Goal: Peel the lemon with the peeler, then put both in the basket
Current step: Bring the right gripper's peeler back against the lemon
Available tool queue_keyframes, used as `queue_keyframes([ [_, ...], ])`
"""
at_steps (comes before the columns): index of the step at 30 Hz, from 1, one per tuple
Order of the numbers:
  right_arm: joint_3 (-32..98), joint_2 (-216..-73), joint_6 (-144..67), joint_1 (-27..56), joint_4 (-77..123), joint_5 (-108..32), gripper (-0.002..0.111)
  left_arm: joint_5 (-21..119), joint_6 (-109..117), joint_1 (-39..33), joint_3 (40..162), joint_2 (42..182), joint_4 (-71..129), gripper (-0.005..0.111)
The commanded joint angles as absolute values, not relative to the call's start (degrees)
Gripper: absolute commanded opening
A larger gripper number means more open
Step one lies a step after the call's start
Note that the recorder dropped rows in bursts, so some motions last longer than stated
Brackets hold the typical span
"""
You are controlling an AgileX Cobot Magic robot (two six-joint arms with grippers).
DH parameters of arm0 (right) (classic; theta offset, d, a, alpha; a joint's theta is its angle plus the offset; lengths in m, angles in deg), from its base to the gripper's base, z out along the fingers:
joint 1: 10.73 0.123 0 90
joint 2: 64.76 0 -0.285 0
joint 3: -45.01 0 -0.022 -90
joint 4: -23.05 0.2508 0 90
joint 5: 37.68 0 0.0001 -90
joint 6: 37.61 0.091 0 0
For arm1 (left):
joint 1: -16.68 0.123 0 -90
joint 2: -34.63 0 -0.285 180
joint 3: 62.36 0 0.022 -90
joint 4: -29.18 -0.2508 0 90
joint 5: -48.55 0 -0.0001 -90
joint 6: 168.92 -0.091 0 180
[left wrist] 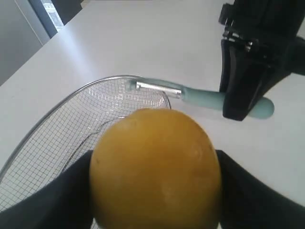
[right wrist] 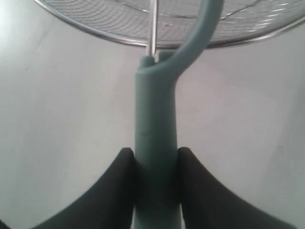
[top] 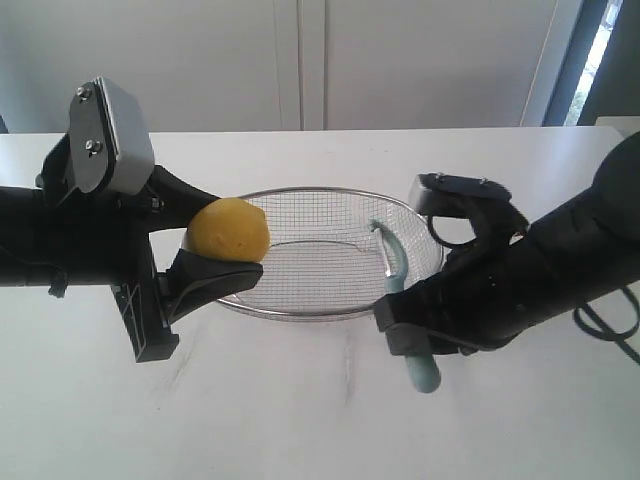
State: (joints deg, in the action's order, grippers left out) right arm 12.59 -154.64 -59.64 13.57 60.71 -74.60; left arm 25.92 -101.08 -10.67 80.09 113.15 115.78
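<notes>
White table (top: pixel 300 430) nearest. Right gripper (top: pixel 412 338) is clamped on the peeler (top: pixel 398 272) handle, jaws narrow. The teal butt end sticks out toward the camera. The blade head reaches over the right side of the basket (top: pixel 300 313). Left gripper (top: pixel 232 238) grips the lemon (top: pixel 228 226) between both black fingers, jaws wide around it, raised at the basket's left rim. Lemon and peeler are apart, not touching. Basket sits on the table between the arms. Pale wall panels (top: pixel 400 60) behind.
</notes>
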Motion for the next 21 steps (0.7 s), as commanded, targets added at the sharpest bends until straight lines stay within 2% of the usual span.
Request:
queue_keyframes([
  [1,12.43,-158.65,-76.49,13.25,77.66,-77.71,0.0,24.52,-110.19,-10.92,80.46,113.04,117.23,0.0],
  [12,12.43,-166.35,-94.46,13.25,101.03,-90.52,0.0,24.52,-110.19,-10.92,80.46,113.04,117.23,0.0],
  [21,12.43,-166.55,-95.85,15.6,103.47,-93.95,0.0,24.52,-110.19,-10.92,80.46,113.04,117.23,0.0],
])
